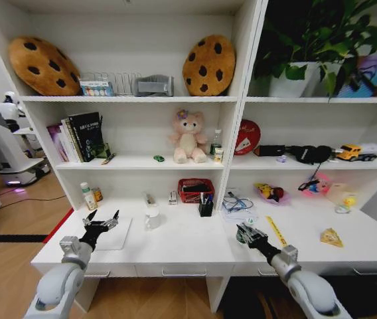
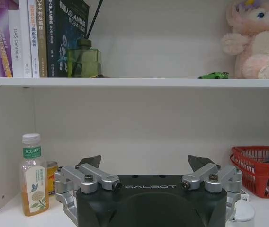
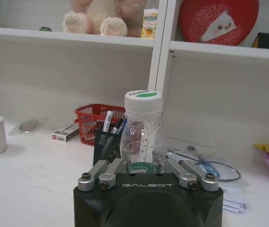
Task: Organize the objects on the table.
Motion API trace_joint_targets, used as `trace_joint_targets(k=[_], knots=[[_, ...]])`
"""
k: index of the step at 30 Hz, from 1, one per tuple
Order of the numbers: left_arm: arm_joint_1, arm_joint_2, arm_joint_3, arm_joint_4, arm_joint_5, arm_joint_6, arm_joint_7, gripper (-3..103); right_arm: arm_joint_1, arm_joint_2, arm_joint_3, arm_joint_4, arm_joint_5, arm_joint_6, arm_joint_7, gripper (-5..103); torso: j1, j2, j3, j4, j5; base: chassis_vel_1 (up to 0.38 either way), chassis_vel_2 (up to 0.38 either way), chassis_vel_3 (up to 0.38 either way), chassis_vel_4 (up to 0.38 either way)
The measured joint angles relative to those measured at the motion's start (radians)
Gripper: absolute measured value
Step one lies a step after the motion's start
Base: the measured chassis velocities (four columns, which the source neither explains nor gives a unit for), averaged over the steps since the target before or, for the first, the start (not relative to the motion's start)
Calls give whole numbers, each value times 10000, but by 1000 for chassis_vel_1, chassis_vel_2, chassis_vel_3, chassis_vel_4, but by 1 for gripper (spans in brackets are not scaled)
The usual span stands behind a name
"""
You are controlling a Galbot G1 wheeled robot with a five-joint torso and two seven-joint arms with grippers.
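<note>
- The long white table (image 1: pixel 188 246) spans the front, with shelves above its back edge.
- On the table's left part lies a thin white board (image 1: pixel 113 234); the left gripper (image 1: pixel 102 221) hovers over it, fingers spread wide, holding nothing.
- A white cup (image 1: pixel 152 216) stands just right of the board.
- Right of the table's middle, the right gripper (image 3: pixel 146 166) is clamped around a small clear bottle (image 3: pixel 143 132), upright, white cap with a green top.
- A yellow ruler (image 1: pixel 277 230) lies on the table just right of that gripper.

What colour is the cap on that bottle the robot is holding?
White with a green top, on the bottle in the right gripper; clearest in the right wrist view.
</note>
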Motion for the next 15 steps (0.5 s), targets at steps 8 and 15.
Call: trace_joint_targets(k=[8, 15], knots=[[0, 0, 0, 0, 0, 0, 0, 100, -264, -148, 730, 564, 28, 105, -181, 26, 1, -1, 1, 3, 0, 0, 0, 0, 0], [0, 0, 0, 0, 0, 0, 0, 100, -377, -12, 709, 629, 22, 228, -285, 26, 0, 0, 1, 3, 1, 0, 0, 0, 0]])
